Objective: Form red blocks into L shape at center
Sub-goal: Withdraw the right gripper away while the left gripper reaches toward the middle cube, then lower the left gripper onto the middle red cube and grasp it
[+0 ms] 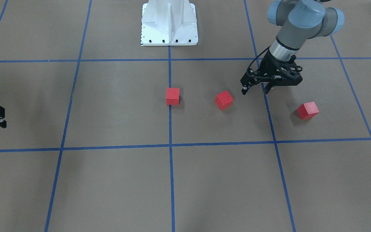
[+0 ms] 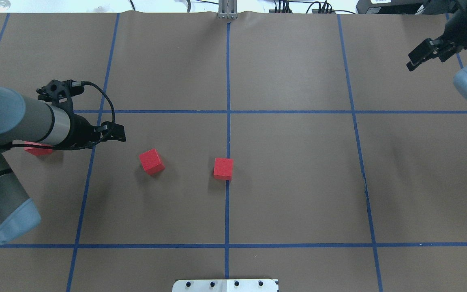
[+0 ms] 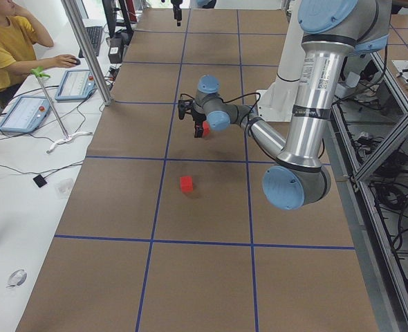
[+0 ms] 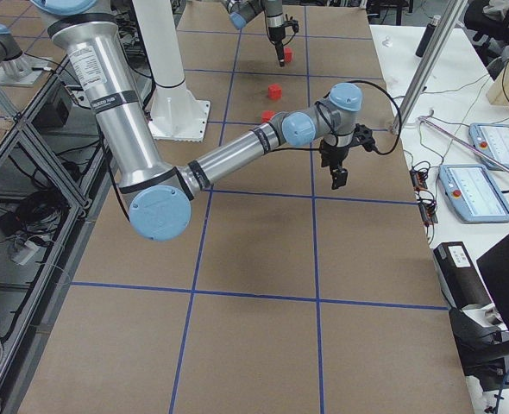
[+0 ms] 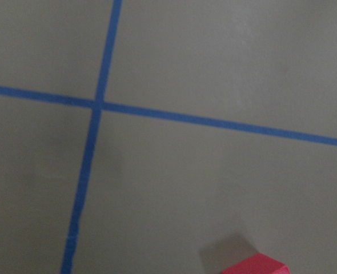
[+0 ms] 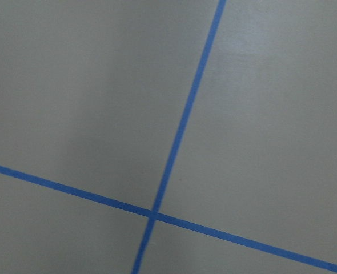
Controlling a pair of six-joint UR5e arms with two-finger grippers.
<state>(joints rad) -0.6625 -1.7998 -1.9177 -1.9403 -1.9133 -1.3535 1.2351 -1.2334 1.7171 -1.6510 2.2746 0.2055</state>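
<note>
Three red blocks lie on the brown table. One red block [image 1: 172, 96] [image 2: 223, 168] sits against the long blue centre line [image 1: 170, 129] [image 2: 227, 134]. A second red block [image 1: 223, 100] [image 2: 151, 161] lies turned at an angle, on my left of it. The third red block [image 1: 308, 110] [image 2: 38, 149] lies further out and is half hidden under my left forearm in the overhead view. My left gripper [image 1: 255, 91] [image 2: 119, 136] is open and empty. It hovers between the second and third blocks. My right gripper [image 1: 4, 118] [image 2: 411, 61] is open and empty, far off at the table's right side. A red block corner [image 5: 254, 265] shows in the left wrist view.
The white robot base [image 1: 169, 22] [image 2: 225, 285] stands at the table's near edge on the centre line. A seated operator [image 3: 10, 41] and tablets [image 3: 24, 114] are beyond the far edge. A metal post [image 4: 427, 60] stands at that edge.
</note>
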